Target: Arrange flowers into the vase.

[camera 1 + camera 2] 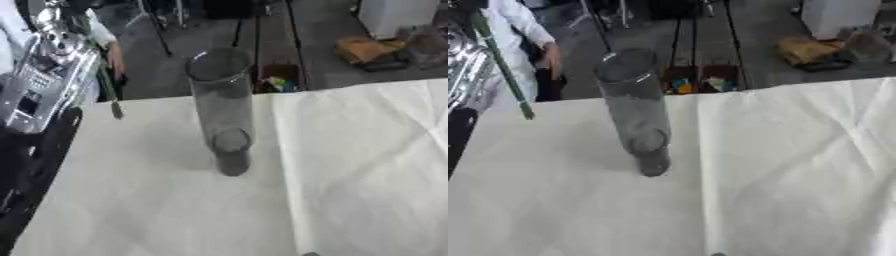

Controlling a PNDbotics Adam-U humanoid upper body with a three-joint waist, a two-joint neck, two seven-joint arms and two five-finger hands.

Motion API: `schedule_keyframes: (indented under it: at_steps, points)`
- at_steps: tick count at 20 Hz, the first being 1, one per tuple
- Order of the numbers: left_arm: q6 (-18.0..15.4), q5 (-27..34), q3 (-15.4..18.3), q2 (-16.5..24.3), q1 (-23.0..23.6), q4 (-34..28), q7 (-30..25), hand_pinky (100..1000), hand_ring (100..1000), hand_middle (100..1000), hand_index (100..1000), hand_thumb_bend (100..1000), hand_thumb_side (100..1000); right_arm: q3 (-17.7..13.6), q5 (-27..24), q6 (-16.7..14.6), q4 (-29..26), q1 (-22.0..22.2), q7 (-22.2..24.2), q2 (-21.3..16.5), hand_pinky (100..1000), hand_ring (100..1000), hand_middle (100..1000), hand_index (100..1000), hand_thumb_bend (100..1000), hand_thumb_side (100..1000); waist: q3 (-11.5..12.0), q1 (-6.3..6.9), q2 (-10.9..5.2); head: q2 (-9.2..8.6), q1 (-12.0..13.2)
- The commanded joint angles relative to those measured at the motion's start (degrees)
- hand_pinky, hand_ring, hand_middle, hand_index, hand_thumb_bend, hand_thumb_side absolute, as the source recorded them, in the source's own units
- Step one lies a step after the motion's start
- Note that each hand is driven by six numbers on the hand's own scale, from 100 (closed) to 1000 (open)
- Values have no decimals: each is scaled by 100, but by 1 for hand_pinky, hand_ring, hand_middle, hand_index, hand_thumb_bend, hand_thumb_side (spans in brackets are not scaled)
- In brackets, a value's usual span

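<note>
A tall clear glass vase (221,107) stands upright on the white cloth-covered table (350,165), a little left of the middle, with nothing in it. At the upper left my silver left arm comes in, and my left hand (54,31) holds a thin green flower stem (502,67). The stem slants down and to the right, and its lower tip hangs over the table's far left corner, well left of the vase's mouth. The flower head is out of view. My right hand does not show.
The table's far edge runs just behind the vase, and its left edge drops off beside my arm. On the floor beyond lie a cardboard box (366,50), a white bin (395,15) and small colourful items (702,82). A tiny dark shape (311,254) touches the bottom edge.
</note>
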Motion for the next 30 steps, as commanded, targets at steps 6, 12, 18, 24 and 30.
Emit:
schedule_keyframes:
  at_steps: [6, 12, 18, 24, 30]
  points:
    - [386, 159, 163, 134, -434, 184, 757, 100, 100, 100, 100, 633, 208, 38, -75, -4, -101, 4, 72, -187, 670, 778, 589, 824, 100, 1000, -65, 37, -221, 103, 57]
    - [413, 109, 198, 237, -569, 341, 757, 100, 100, 100, 100, 630, 206, 44, -74, 6, -101, 46, 87, -220, 670, 778, 588, 824, 100, 1000, -75, 81, -262, 158, 42]
    - [381, 208, 262, 221, -782, 417, 757, 100, 100, 100, 100, 632, 205, 52, -83, 4, -101, 70, 92, -239, 670, 778, 588, 824, 100, 1000, -102, 116, -300, 200, 46]
    - [243, 476, 322, 9, -1060, 547, 757, 100, 100, 100, 100, 632, 209, 62, -94, 2, -101, 84, 106, -240, 670, 778, 588, 824, 100, 1000, -137, 121, -322, 267, 44]
    - [114, 659, 313, -125, -1198, 586, 757, 100, 100, 100, 100, 633, 211, 75, -117, -1, -101, 98, 126, -236, 670, 778, 588, 825, 100, 1000, -225, 122, -370, 451, -73]
